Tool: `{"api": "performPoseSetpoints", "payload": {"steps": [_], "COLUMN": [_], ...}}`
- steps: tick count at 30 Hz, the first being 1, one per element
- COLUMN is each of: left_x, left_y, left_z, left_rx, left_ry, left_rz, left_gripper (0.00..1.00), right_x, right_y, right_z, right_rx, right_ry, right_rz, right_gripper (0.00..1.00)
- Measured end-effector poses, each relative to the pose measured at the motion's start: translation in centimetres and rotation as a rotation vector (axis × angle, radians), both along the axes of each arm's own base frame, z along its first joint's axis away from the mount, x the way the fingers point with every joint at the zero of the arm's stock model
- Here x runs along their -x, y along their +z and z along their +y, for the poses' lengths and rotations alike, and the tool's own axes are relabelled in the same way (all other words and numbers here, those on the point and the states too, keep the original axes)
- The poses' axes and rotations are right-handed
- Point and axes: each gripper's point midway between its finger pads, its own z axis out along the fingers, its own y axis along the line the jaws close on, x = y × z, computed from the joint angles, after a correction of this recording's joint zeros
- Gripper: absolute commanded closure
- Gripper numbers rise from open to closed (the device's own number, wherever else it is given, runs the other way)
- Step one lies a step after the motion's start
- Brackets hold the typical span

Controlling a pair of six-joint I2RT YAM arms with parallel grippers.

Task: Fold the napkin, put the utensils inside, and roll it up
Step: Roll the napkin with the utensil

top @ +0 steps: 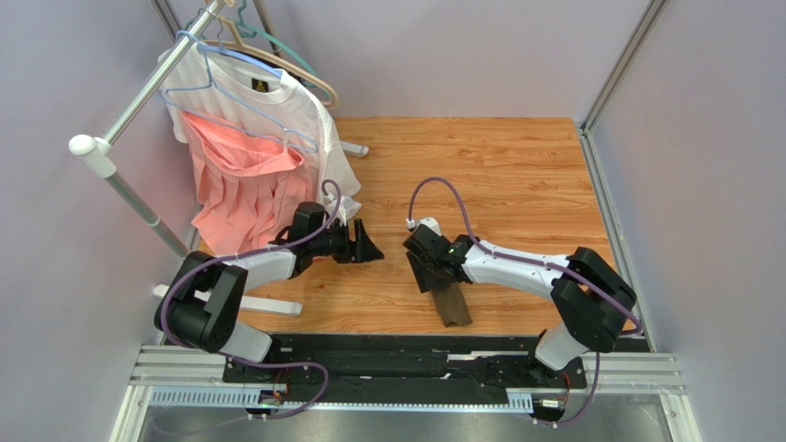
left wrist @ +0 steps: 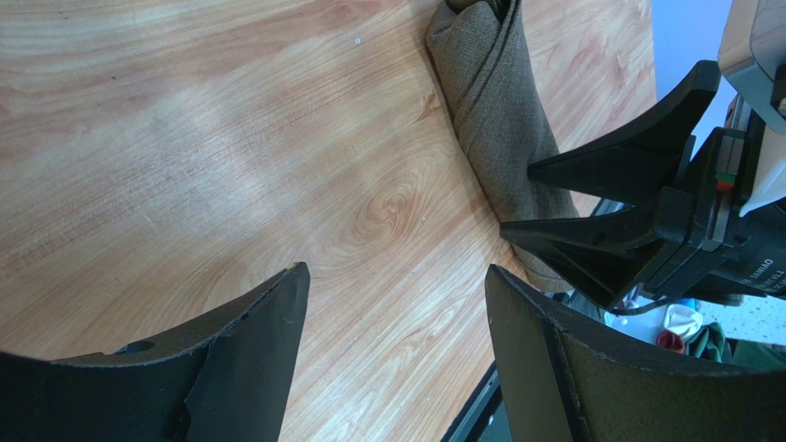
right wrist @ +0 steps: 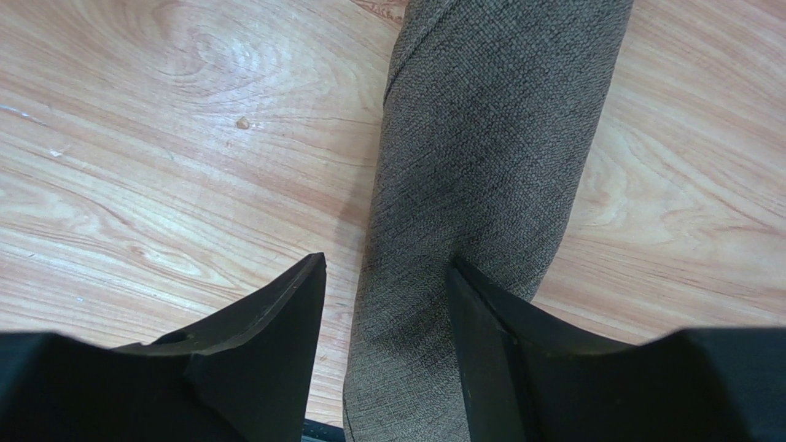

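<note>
Shows napkin (top: 452, 304) rolled into a tight olive-brown woven tube, lying on counter (top: 517, 175) near front edge. Shows right tool (top: 432, 281) parted, over its near half; left tool (top: 374, 249) wide open, empty.

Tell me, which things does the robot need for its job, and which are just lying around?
For the job:
- napkin, rolled up
- right gripper, over the napkin
- left gripper, open above bare table
- utensils: not in sight

Just lying about:
- white T-shirt, on a hanger
- pink garment, hanging below it
- clothes rack
</note>
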Motion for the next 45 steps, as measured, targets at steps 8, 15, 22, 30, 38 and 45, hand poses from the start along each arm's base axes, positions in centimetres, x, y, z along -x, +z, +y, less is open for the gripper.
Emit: {"api": "performPoseSetpoints", "payload": {"steps": [8, 15, 22, 30, 38, 45], "left_x": [0.0, 0.0, 0.0, 0.3, 0.4, 0.4], "left_y": [0.0, 0.0, 0.0, 0.1, 0.0, 0.0], "left_z": [0.0, 0.0, 0.0, 0.2, 0.2, 0.2], "left_rx": [0.000, -0.001, 0.000, -0.001, -0.004, -0.005], "left_ry": [0.000, 0.000, 0.000, -0.001, -0.003, -0.003], "left_rz": [0.001, 0.001, 0.001, -0.005, -0.003, -0.004], "left_gripper": [0.21, 0.21, 0.21, 0.21, 0.21, 0.21], "right_x": [-0.3, -0.4, -0.2, 1.2, 2.1, 1.6], "right_y": [-0.7, -1.3, -1.1, -0.5, 0.3, 0.6], "right_z": [-0.4, -0.3, 0.1, 2.2, 3.7, 3.3], "right_rx": [0.035, 0.046, 0.021, -0.124, -0.278, -0.356], "right_ry": [-0.017, -0.028, -0.018, 0.032, 0.053, 0.029], "right_rz": [-0.014, -0.016, -0.003, 0.076, 0.163, 0.194], "right_gripper": [0.65, 1.00, 1.00, 1.00, 1.00, 1.00]}}
